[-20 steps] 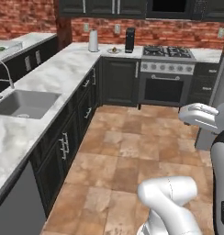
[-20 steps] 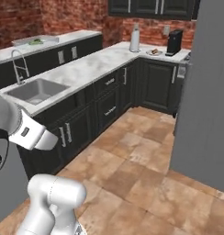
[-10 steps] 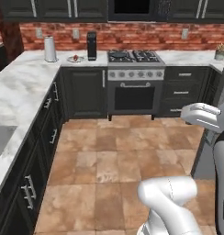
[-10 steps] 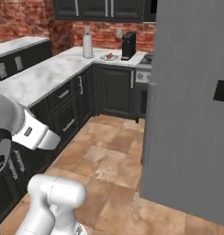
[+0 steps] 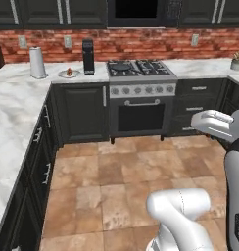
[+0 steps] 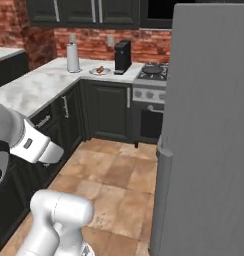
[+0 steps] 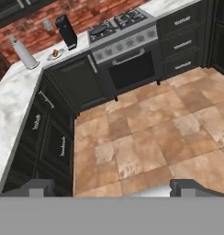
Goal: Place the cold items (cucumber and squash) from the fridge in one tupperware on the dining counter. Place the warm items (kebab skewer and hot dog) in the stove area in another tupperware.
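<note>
A small white plate (image 5: 69,73) left of the stove (image 5: 141,69) carries a reddish item that looks like the hot dog (image 6: 99,69). The same plate (image 7: 55,54) sits far off on the counter in the hand view. My gripper (image 7: 113,187) hangs high over the tiled floor, open, with nothing between its fingertips (image 7: 40,185). The grey fridge (image 6: 209,125) stands shut close on the right. The cucumber, squash, kebab skewer and tupperware are out of view.
A black coffee machine (image 5: 88,56) and a paper towel roll (image 5: 37,62) stand on the marble counter (image 5: 13,105) near the plate. A pan (image 5: 122,65) rests on a burner. A small potted plant (image 5: 236,61) sits at the far right. Tiled floor (image 5: 107,176) lies open ahead.
The whole picture has swung: the base has turned from the sink counter toward the stove, and the fridge now fills the right side. The gripper stays open.
</note>
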Tool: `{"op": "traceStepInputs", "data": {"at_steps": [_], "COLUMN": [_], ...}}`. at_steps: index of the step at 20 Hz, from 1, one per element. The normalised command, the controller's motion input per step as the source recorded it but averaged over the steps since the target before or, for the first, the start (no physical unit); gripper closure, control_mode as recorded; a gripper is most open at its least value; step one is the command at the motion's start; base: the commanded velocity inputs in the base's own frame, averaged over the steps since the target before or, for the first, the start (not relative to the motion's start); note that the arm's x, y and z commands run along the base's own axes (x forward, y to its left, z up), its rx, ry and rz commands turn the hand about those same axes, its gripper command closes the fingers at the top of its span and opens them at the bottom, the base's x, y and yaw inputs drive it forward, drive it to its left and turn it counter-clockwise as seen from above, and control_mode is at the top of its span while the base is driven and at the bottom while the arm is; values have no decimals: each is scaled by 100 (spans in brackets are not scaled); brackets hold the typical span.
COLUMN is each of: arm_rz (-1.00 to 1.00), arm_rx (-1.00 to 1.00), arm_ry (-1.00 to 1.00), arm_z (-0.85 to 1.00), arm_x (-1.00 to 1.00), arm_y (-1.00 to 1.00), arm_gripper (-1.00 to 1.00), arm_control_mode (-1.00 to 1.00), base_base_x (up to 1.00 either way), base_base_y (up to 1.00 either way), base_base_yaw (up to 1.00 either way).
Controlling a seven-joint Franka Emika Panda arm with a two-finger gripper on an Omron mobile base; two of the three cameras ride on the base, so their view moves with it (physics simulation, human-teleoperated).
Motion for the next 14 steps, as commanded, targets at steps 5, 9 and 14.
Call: {"op": "traceStepInputs", "data": {"at_steps": [5, 9, 14], "arm_rz": [0, 0, 0], "arm_rx": [0, 0, 0], "arm_ry": [0, 0, 0], "arm_z": [0, 0, 0], "arm_x": [0, 0, 0], "arm_y": [0, 0, 0], "arm_gripper": [-100, -100, -100], "arm_control_mode": [100, 100, 100], "base_base_x": [84, 77, 87], "base_base_y": [39, 48, 33], "base_base_yaw": [-3, -1, 0]}}
